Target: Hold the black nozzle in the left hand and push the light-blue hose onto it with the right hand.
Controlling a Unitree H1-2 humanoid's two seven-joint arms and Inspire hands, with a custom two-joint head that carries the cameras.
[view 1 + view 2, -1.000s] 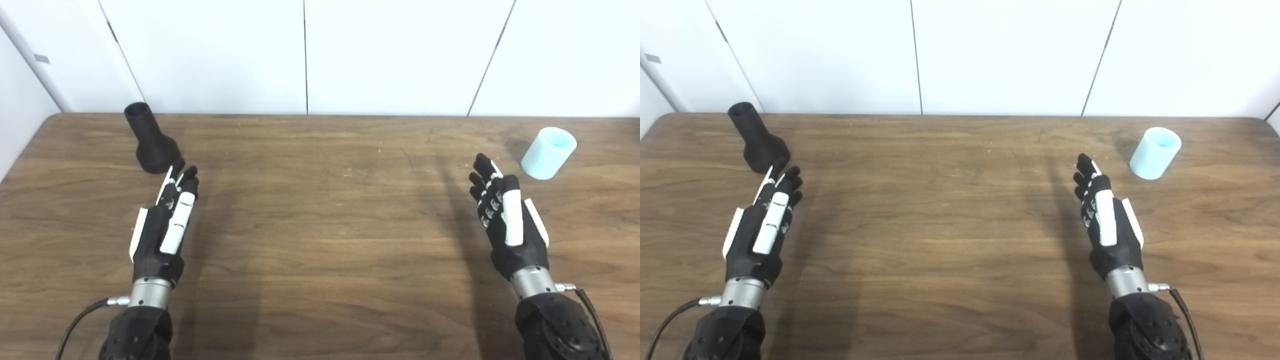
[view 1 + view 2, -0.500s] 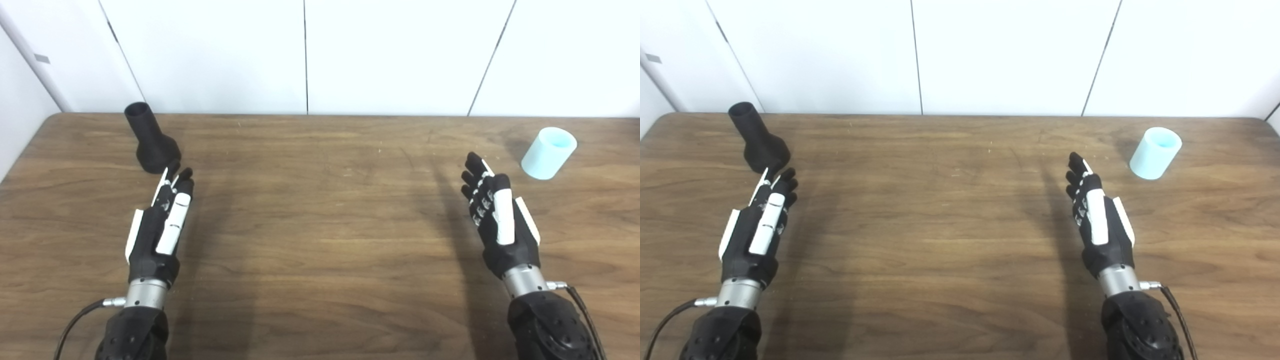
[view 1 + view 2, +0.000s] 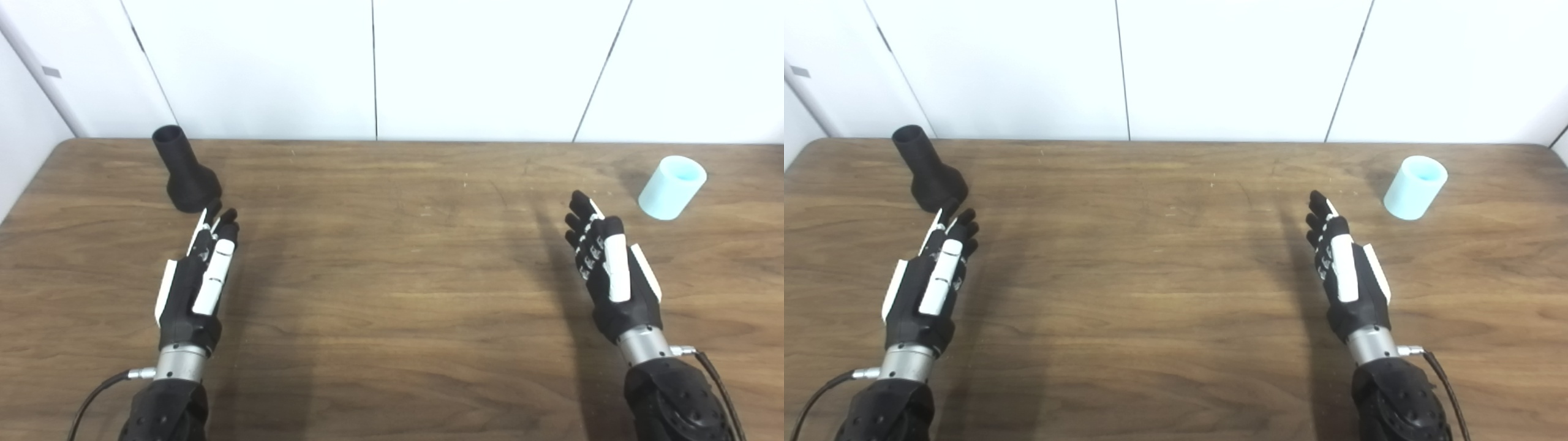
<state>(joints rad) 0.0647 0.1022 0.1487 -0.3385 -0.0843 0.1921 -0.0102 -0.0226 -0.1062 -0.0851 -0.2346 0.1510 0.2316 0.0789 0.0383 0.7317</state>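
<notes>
While both arms are stretched over the wooden table [image 3: 392, 294], nothing is held by either hand; the left hand [image 3: 199, 275] is extended flat with fingers straight, its fingertips just short of the black nozzle [image 3: 184, 174], which stands near the far left corner; the right hand [image 3: 609, 266] is likewise spread and empty, near the light-blue hose [image 3: 670, 187], which is seen upright at the far right.
</notes>
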